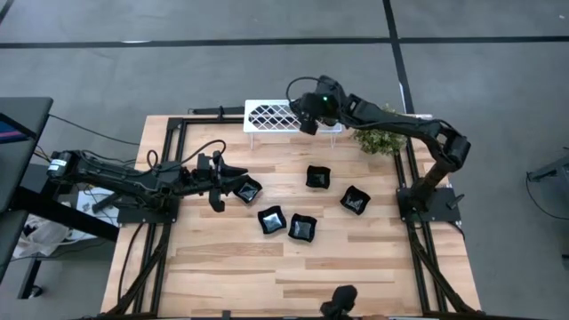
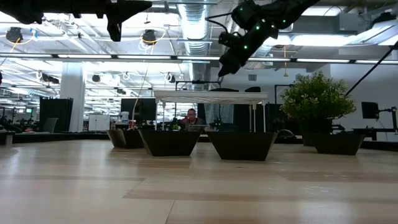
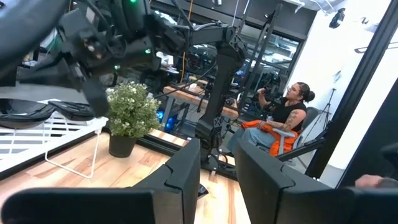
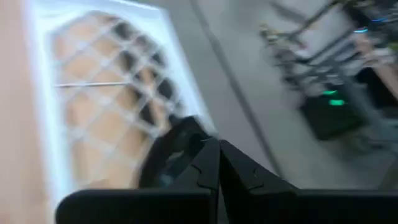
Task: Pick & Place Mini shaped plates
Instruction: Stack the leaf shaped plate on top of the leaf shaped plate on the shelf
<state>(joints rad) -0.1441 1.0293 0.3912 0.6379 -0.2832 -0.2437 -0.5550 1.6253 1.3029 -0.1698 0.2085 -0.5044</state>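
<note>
Right tool (image 4: 217, 163) clenched empty above the white rack (image 4: 99, 99).

Five mini shaped plates (image 1: 313, 206) lie spread across the middle of the table (image 1: 222, 276), one at the left beside the left gripper (image 1: 219, 182). The lattice rack (image 1: 276, 116) stands at the far edge, the potted plant (image 1: 380, 139) to its right. The right gripper (image 1: 308, 120) hangs over the rack's right end.
</note>
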